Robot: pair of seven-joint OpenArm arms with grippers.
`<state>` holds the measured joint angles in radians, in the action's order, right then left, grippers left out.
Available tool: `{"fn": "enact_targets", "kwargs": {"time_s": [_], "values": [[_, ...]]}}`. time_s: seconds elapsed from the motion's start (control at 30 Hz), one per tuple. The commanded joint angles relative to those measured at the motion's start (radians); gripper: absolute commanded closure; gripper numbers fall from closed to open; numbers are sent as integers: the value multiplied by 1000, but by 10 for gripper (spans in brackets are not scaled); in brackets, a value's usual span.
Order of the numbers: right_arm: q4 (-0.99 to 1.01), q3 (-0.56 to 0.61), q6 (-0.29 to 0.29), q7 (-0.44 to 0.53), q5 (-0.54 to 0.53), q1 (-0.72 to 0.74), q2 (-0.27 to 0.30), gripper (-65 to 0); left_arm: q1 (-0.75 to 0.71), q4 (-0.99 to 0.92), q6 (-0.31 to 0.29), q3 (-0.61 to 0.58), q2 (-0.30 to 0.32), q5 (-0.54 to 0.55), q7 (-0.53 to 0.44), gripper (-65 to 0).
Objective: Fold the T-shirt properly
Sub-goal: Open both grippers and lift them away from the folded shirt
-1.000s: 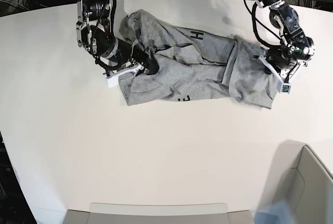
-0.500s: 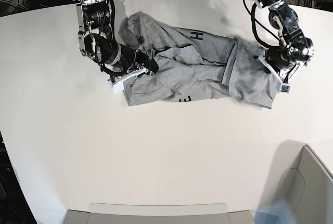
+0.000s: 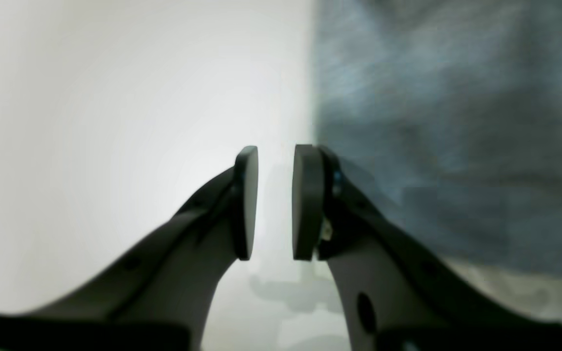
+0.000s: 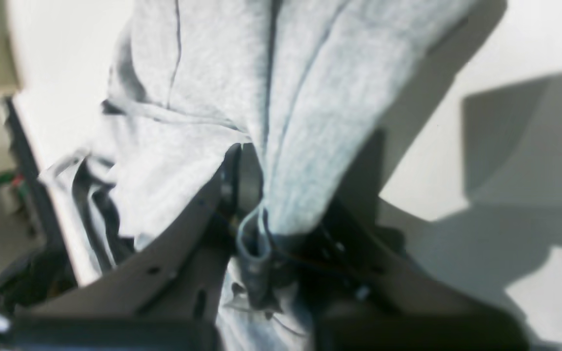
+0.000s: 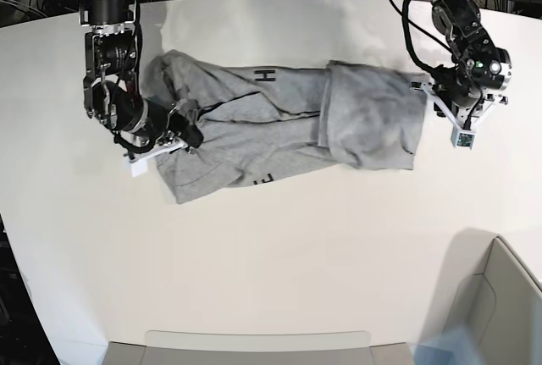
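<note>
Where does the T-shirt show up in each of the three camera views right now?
Base: the T-shirt lies crumpled across the upper middle of the white table, between the two arms.
Left wrist: grey cloth fills the right side, beside the left gripper, whose jaws stand apart on nothing.
Right wrist: cloth fills the upper centre, running down into the right gripper.
Shared landmark: the white table.

The T-shirt [image 5: 279, 124] lies on the table [image 5: 254, 255] between both grippers.
</note>
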<state>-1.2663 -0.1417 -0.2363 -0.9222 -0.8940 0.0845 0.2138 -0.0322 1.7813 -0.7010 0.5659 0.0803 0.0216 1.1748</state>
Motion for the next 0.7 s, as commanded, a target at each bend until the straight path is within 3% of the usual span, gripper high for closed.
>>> {"fn": "enact_targets", "kwargs": {"time_s": [0.0, 0.2, 0.33, 0.43, 0.67], "values": [[12, -14, -39, 2, 57, 22, 36, 0, 10, 19, 3, 24, 9, -2, -12, -119], [33, -25, -41, 2, 59, 85, 121, 0, 7, 19, 3, 73, 13, -2, -12, -119], [-3, -16, -48, 2, 59, 88, 138, 0, 7, 19, 3, 108, 16, -4, -12, -119], [-66, 9, -113, -1, 59, 79, 134, 0, 5, 19, 3, 128, 17, -5, -12, -119], [-200, 208, -251, 2, 59, 80, 131, 0, -15, 19, 3, 125, 37, -7, -12, -119]]}}
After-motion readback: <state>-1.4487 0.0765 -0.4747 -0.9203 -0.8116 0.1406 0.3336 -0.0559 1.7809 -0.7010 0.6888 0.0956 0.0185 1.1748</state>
